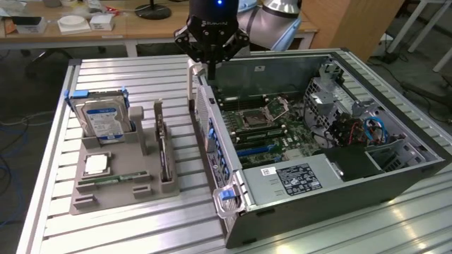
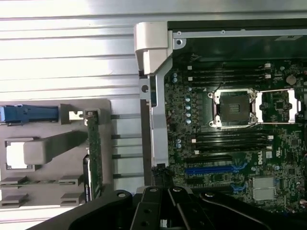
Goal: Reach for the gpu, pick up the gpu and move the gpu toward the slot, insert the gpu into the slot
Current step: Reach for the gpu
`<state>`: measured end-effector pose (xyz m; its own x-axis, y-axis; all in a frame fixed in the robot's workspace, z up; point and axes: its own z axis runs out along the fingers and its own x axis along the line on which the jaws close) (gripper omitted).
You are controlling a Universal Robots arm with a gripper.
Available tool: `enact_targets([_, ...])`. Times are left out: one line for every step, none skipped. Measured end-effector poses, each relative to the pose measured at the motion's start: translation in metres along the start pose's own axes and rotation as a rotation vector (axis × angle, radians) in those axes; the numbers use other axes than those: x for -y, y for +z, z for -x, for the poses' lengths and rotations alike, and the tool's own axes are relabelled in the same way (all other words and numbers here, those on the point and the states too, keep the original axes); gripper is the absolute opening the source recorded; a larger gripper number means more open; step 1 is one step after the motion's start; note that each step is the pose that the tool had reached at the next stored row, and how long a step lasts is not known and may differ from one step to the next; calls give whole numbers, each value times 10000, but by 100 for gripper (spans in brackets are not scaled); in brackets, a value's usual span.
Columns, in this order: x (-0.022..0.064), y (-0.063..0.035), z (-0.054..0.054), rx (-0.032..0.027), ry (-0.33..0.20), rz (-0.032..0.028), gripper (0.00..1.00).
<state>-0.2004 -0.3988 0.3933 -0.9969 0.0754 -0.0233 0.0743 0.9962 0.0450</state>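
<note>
Green gpu, one; one closed end effector

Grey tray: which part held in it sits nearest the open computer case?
The graphics card, on edge, at the side of the tray nearest the case; the hard drive, chip and memory stick sit farther off.

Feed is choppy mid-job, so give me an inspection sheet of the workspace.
Surface: slatted aluminium table, grey fixture tray on it.
Job's things: thin green gpu card with black cooler upright in tray; open dark computer case beside it.
Clutter: blue-labelled silver hard drive, small green memory stick, both in tray.
Grippers: black gripper shut, empty, above case's rear wall.
Cables: blue and red wires inside case.
Surroundings: wooden desk behind.
</note>
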Motion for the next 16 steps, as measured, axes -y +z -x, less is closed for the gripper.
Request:
enact_targets([2, -1, -21, 0, -1, 0, 10])
enact_targets([3, -1, -43, 0, -1, 0, 10])
enact_targets([5, -1, -64, 0, -1, 1, 10])
enact_targets([7, -2, -88, 0, -2, 0, 10])
enact_targets([8, -3, -110, 0, -1, 1, 10])
enact_targets([10, -4, -135, 0, 0, 1, 10])
enact_targets([12, -4, -158, 1, 0, 1, 10])
enact_targets([14, -5, -184, 0, 0, 1, 10])
enact_targets([16, -6, -209, 0, -1, 0, 10])
enact_targets([18, -6, -233, 0, -1, 0, 10])
enact_targets([20, -7, -261, 0, -2, 0, 10])
enact_targets([22, -8, -285, 0, -2, 0, 10])
enact_targets([23, -8, -311, 0, -1, 0, 10])
enact_targets([25, -9, -336, 0, 0, 0, 10])
enact_targets([27, -9, -361, 1, 0, 1, 10])
enact_targets([29, -10, -386, 0, 0, 1, 10])
